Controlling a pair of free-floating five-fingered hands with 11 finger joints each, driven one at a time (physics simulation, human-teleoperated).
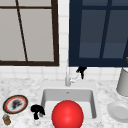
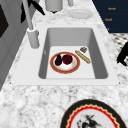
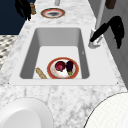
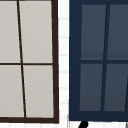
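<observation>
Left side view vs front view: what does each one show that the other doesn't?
Left side view: a red-rimmed plate on the sink floor, carrying an eggplant and a round dark-red item, with a bread stick beside it.
Front view: a large red ball in front of the basin, a small jar and the window frame.
Both: sink, faucet, patterned plate, white plate, left hand and right hand.
</observation>
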